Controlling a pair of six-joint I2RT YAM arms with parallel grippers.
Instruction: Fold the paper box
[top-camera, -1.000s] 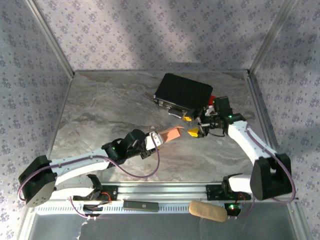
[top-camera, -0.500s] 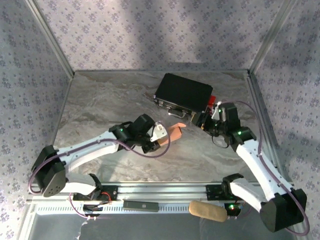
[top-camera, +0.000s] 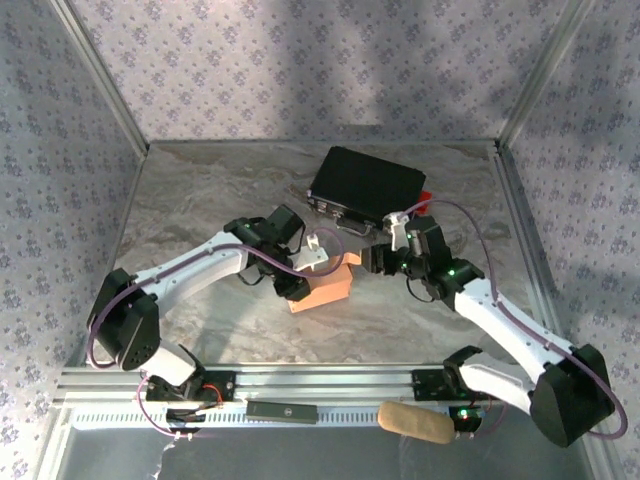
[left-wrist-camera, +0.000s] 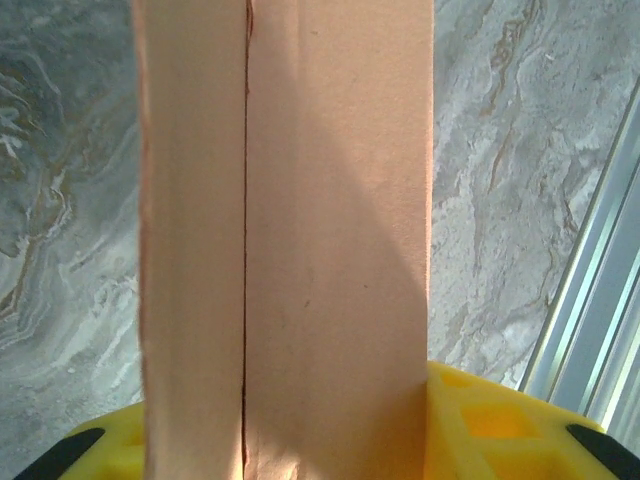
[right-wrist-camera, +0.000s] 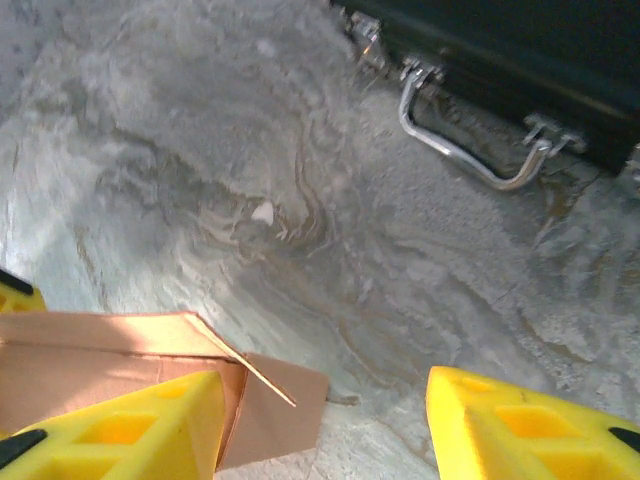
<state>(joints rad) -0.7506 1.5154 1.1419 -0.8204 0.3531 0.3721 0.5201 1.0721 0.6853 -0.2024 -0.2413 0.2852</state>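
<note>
1. I am watching the paper box (top-camera: 322, 290), a small carton of thin salmon-orange cardboard. It is sitting on the near side of the black hard case (top-camera: 367, 185), a little to that case's left and well apart from it. I cannot tell whether it is resting on the grey marbled table (top-camera: 200, 200).
2. In the left wrist view the paper box (left-wrist-camera: 300, 230) is standing lengthwise away from the camera, with a thin seam running along its face.
3. The left gripper (top-camera: 318, 268) is clamping the paper box, reaching in from the side away from the black hard case. Its yellow fingers (left-wrist-camera: 485, 425) are pressing on both sides of the carton.
4. The right gripper (top-camera: 373, 258) is hovering between the black hard case and the paper box. Its yellow fingers (right-wrist-camera: 520, 425) are spread wide and are gripping nothing.
5. One end flap (right-wrist-camera: 285, 400) of the paper box (right-wrist-camera: 90, 365) is hanging ajar just beside one of those fingers. I cannot tell whether the two are touching.
6. The curved metal handle (right-wrist-camera: 470, 150) of the black hard case (right-wrist-camera: 520, 60) is facing the carton.
7. A red object (top-camera: 425, 197) is peeking out at the right end of the black hard case.
8. A tan pad (top-camera: 415, 422) is lying far to the near side of the black hard case, beyond the arm bases.
</note>
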